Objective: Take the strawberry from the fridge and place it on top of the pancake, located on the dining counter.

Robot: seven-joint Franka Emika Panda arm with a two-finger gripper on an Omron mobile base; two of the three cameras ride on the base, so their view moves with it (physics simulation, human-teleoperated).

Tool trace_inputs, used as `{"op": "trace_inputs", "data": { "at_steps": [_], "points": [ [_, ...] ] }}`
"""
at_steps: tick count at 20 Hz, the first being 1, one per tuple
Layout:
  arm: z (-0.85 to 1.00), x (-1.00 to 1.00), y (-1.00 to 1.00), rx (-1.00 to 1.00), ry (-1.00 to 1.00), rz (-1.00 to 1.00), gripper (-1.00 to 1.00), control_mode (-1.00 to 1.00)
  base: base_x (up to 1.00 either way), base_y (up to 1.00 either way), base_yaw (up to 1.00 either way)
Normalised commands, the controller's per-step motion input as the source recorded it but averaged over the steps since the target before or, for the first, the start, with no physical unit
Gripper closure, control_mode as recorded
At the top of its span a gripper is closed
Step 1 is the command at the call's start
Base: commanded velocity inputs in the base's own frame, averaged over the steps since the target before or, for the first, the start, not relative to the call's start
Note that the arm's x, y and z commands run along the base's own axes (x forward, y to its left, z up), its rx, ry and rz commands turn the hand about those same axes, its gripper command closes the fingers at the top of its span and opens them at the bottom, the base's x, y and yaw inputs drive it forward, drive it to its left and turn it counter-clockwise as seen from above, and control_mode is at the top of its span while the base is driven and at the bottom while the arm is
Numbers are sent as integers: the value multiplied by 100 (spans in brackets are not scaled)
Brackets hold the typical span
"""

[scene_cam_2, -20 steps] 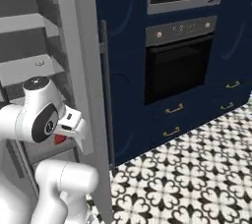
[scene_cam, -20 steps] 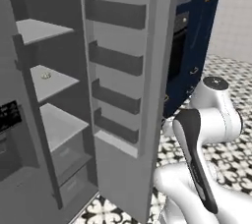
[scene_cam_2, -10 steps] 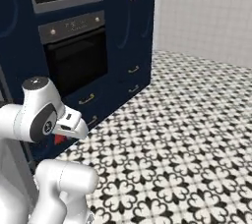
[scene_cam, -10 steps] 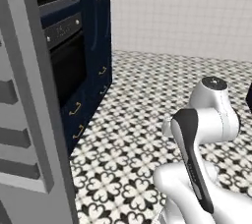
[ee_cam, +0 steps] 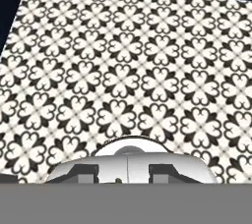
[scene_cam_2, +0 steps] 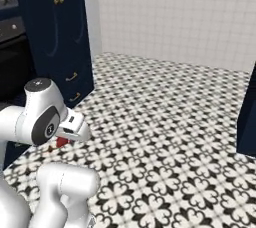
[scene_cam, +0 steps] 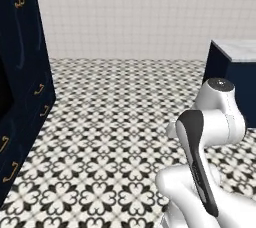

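The tiny bright red strawberry (scene_cam_2: 61, 142) peeks out under the white arm's gripper (scene_cam_2: 67, 137), at 9 o'clock in the right base view. The gripper seems closed on it. The navy-based marble dining counter (scene_cam: 235, 52) sits at 3 o'clock in the left base view, above the black-and-white patterned floor (scene_cam: 110, 122).

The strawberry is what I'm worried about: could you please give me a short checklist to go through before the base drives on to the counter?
1. Strawberry at the gripper: ok, red shows under the hand.
2. Firm grip on it: cannot tell, fingers hidden.
3. Patterned floor ahead free: ok.
4. Dining counter in sight: ok, a marble corner at right.
5. Pancake located: cannot tell.
6. Arm apart from navy cabinets: ok.
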Motion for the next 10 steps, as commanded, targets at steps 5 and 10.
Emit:
{"op": "trace_inputs", "data": {
  "at_steps": [5,10],
  "points": [
    [0,0,0,0,0,0,100,100,100,-62,-28],
    [0,0,0,0,0,0,100,100,100,-6,-48]
  ]
}}
